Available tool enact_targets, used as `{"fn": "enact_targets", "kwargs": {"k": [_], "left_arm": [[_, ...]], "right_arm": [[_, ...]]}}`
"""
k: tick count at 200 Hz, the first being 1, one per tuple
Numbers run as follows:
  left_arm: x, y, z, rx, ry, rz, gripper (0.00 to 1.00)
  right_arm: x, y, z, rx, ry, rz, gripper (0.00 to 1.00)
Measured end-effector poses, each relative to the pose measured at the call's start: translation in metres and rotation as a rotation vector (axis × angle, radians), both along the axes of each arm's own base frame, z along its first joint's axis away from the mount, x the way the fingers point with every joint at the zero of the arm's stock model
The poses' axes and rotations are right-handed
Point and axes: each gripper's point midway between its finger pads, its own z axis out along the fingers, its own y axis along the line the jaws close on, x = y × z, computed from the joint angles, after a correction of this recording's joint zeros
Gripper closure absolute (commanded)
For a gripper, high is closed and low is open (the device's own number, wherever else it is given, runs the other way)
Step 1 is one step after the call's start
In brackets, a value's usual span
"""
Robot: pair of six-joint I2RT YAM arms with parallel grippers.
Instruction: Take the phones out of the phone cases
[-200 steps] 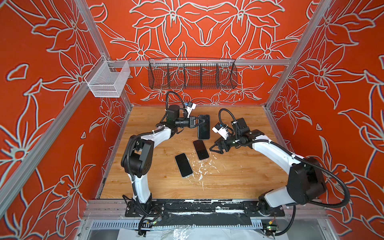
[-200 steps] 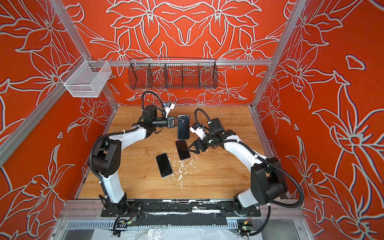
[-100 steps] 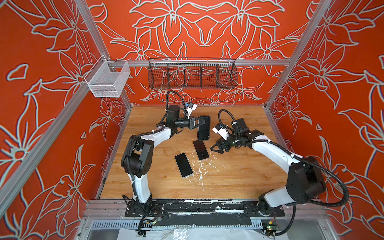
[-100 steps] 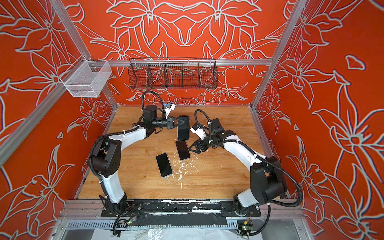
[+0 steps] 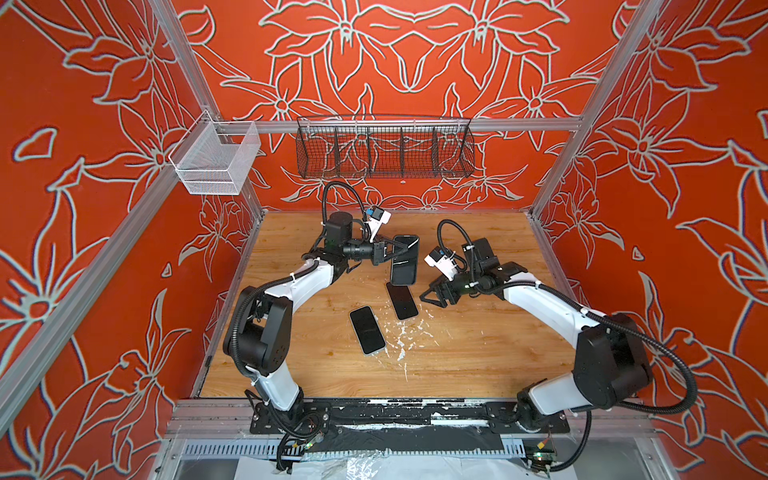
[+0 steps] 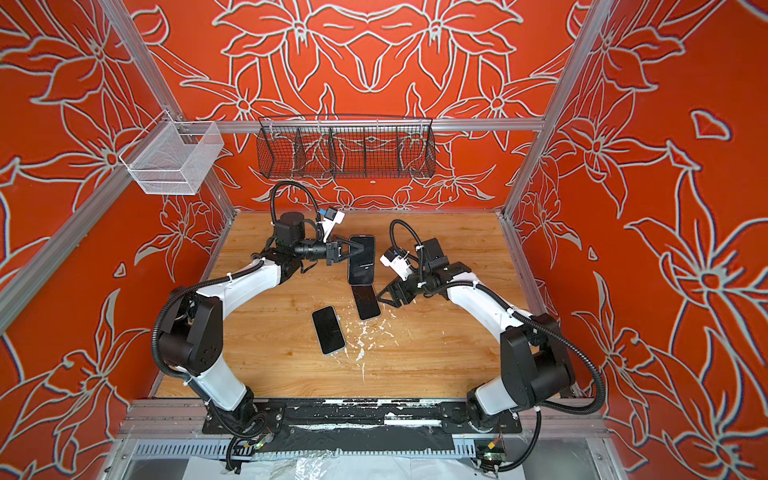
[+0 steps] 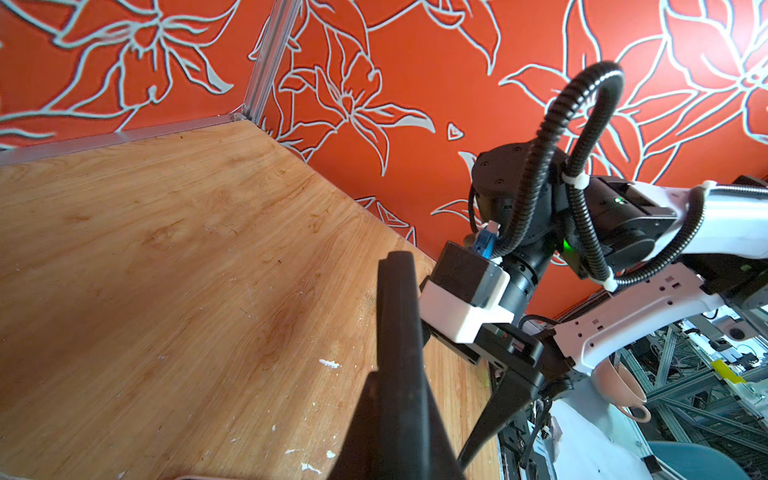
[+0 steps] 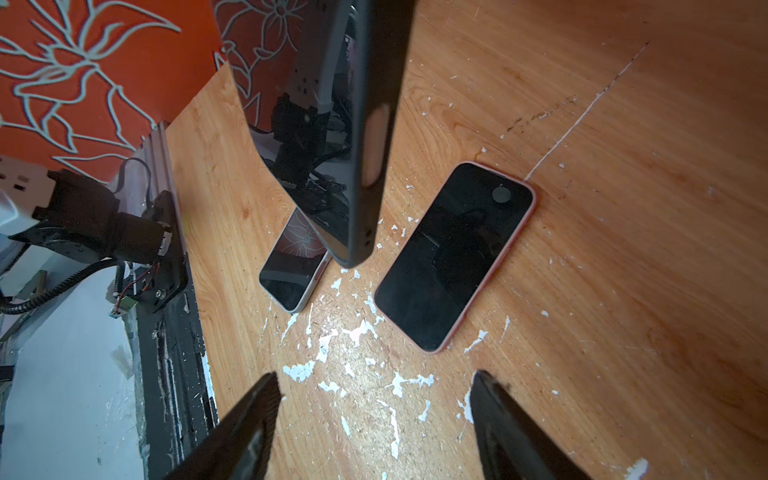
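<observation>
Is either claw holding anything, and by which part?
Left claw grips the black-cased phone by a long edge, near its far end; right claw holds nothing.

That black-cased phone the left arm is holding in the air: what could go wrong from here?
The left gripper pinches the cased phone only near one end, above the table. A tug from the open right gripper might twist it loose. If it slips, it could land on the pink-edged phone or the white-edged phone lying nearby on the table.
</observation>
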Motion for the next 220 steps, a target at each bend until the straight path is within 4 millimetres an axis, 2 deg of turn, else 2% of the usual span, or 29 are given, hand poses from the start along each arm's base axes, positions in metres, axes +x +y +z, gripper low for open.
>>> {"fn": "enact_targets", "kwargs": {"k": [55,117,168,220], "left_arm": [[-0.013,-0.004,0.007,-0.018,0.001,-0.059,1.0],[-0.033,-0.009,0.026,-0.058,-0.018,-0.13,1.0],[-0.049,-0.007,0.036,-0.07,-0.028,-0.147,1.0],[-0.055,-0.003,0.039,-0.069,-0.03,-0.141,1.0]], "right_arm": [[-0.014,0.009,0.026,0.103,-0.006,0.059,0.38],[-0.026,0.019,0.031,0.135,0.009,0.111,0.43],[-0.032,0.023,0.038,0.144,-0.006,0.126,0.48],[-0.036,0.029,0.04,0.152,-0.004,0.14,0.5]]}}
